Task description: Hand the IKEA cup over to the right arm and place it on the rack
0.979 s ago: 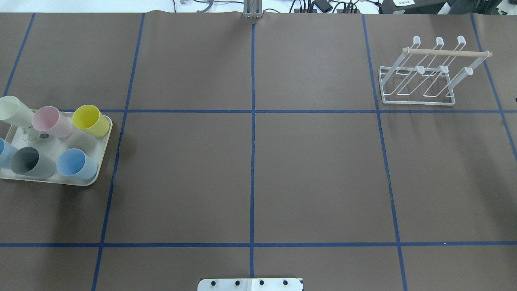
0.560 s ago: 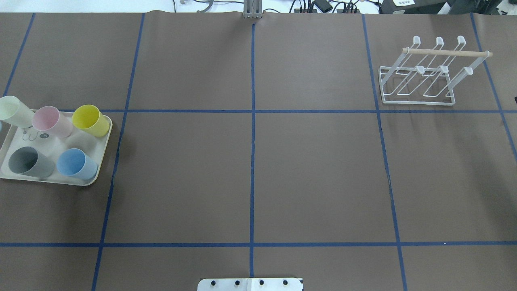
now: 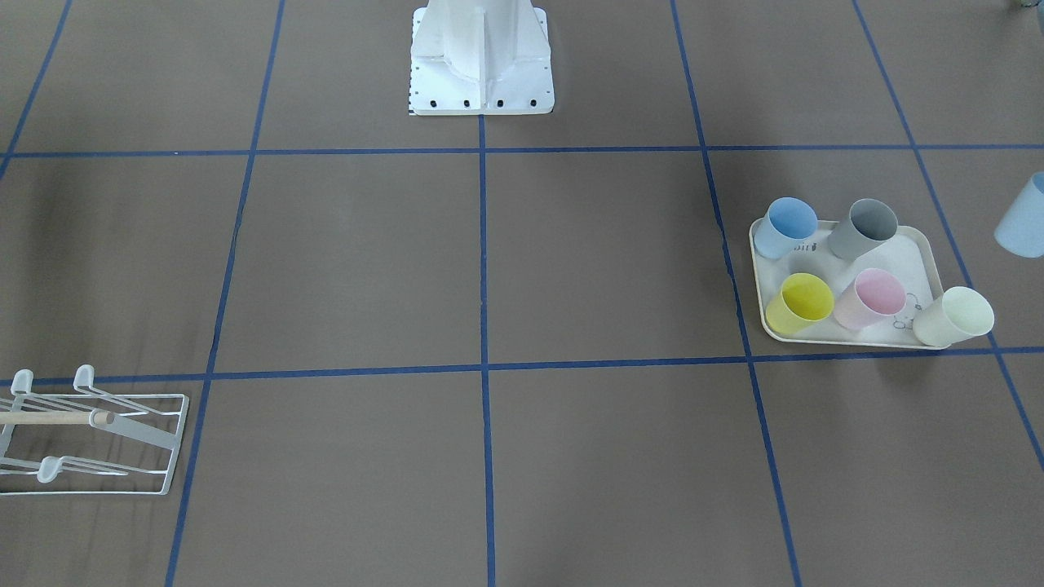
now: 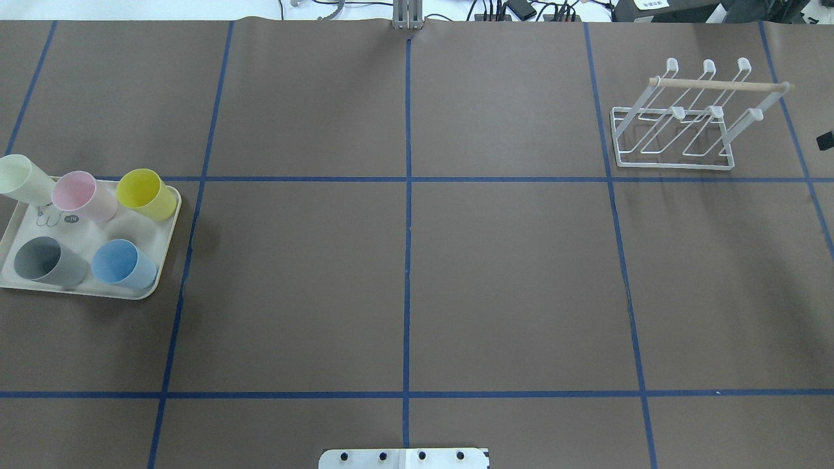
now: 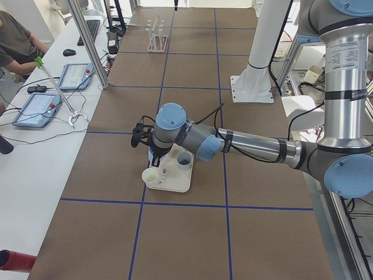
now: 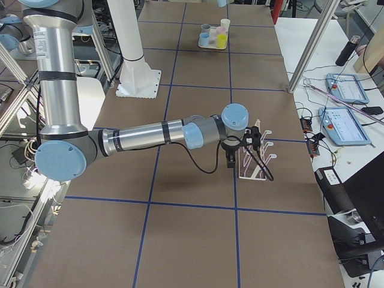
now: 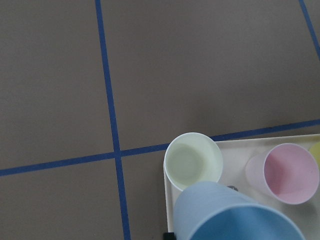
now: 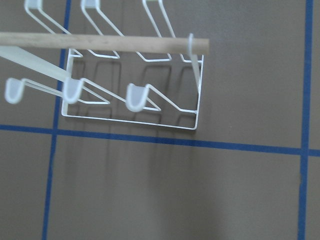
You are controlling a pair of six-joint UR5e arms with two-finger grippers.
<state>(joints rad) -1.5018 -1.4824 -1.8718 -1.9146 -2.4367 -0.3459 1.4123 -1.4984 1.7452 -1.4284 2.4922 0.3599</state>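
On the cream tray (image 4: 98, 234) stand five cups (image 4: 146, 193), another blue cup (image 7: 235, 215) overhead.

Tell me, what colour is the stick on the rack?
Pale tan wood. The rod on the rack shows best in the right wrist view.

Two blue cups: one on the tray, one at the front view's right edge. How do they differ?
The blue cup on the tray stands on the cream tray beside the grey cup; the other blue cup is off the tray, cut by the front view's edge. The tray one shows overhead; the other does not, yet looms close under the left wrist camera. Both are plain blue tapered cups.
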